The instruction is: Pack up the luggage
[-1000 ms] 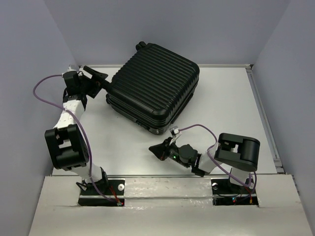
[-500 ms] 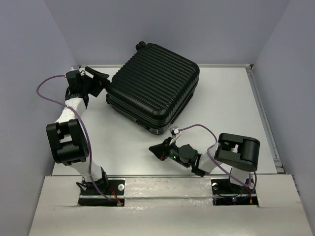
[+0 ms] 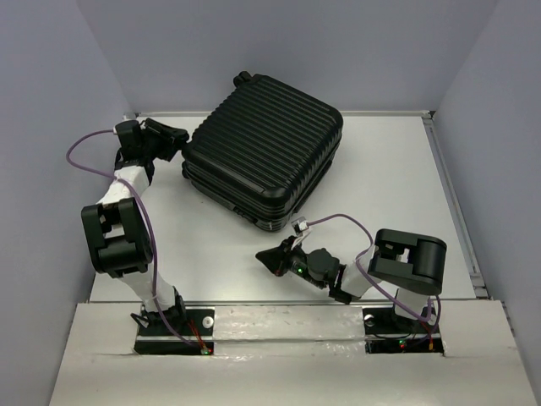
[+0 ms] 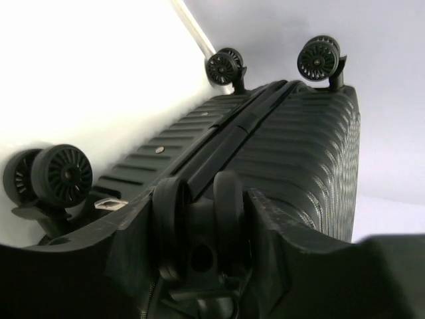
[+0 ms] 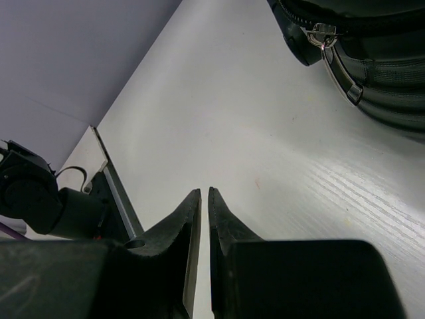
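Observation:
The luggage point(image 3: 262, 148) is a black ribbed hard-shell suitcase lying shut on its side at the back middle of the white table. My left gripper point(image 3: 175, 140) is at its left end, and in the left wrist view its fingers close on a double caster wheel point(image 4: 199, 222) of the luggage point(image 4: 299, 146). My right gripper point(image 3: 265, 259) is shut and empty, low over the table near the front edge, apart from the luggage. In the right wrist view the gripper point(image 5: 202, 194) points at bare table, with the luggage corner point(image 5: 378, 86) and its zipper pull point(image 5: 323, 36) at the top right.
Grey walls close in the table on the left, back and right. A metal rail point(image 3: 450, 190) runs along the right edge. Other caster wheels point(image 4: 56, 176) point(image 4: 224, 66) point(image 4: 319, 58) stick out from the suitcase end. The left arm's base point(image 5: 30, 196) shows at the table's near edge.
My left gripper has moved right to the suitcase's left end and closed from wide open onto a caster wheel. The right arm and the luggage have not moved.

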Robot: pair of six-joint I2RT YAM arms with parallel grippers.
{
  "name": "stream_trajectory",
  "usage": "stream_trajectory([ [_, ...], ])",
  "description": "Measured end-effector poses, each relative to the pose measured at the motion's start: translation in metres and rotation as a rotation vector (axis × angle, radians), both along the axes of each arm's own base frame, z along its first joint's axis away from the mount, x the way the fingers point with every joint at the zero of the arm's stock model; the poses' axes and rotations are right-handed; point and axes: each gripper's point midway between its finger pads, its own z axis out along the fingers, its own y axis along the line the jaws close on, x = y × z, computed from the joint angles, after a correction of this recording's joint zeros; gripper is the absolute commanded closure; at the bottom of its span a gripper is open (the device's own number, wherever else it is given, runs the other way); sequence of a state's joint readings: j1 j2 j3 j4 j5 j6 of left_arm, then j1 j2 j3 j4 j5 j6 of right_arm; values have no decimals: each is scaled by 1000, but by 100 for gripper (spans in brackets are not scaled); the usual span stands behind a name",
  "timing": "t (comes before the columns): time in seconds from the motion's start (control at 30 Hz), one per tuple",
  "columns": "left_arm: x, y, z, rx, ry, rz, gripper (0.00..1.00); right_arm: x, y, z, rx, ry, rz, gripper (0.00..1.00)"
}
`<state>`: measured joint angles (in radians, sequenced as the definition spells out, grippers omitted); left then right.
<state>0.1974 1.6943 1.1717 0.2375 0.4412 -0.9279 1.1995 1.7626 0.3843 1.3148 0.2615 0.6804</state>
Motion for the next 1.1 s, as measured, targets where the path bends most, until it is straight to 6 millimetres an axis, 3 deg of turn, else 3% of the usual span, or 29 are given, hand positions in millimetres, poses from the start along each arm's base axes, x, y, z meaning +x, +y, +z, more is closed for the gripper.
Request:
stream_trajectory([
  [0.03,1,0,1,-7,-2,6,56,0,0,0,0,0,0,85],
  [0.23,4,0,-1,-20,-8,8,79,-1,-4,-4,-10,4,-1,81],
  [0.27,5,0,0,-21,-11,8,90,-2,-5,-4,-13,5,-2,79],
  [0.3,5,0,0,-21,-12,8,94,-2,-8,-4,-12,5,-7,76],
  [0.4,5,0,-2,-24,-24,9,94,2,-16,5,-8,7,-27,60],
  [0.57,-3,2,-2,-25,-70,40,94,30,-41,34,21,19,-88,48],
  [0.7,-31,0,-2,-35,-100,83,94,52,-64,55,-7,15,-132,44],
  [0.87,-74,2,-3,-46,-150,167,94,60,-75,58,-114,38,-94,44],
  [1.1,-137,-4,-1,-76,-212,217,94,116,-120,61,-214,71,-160,42],
])
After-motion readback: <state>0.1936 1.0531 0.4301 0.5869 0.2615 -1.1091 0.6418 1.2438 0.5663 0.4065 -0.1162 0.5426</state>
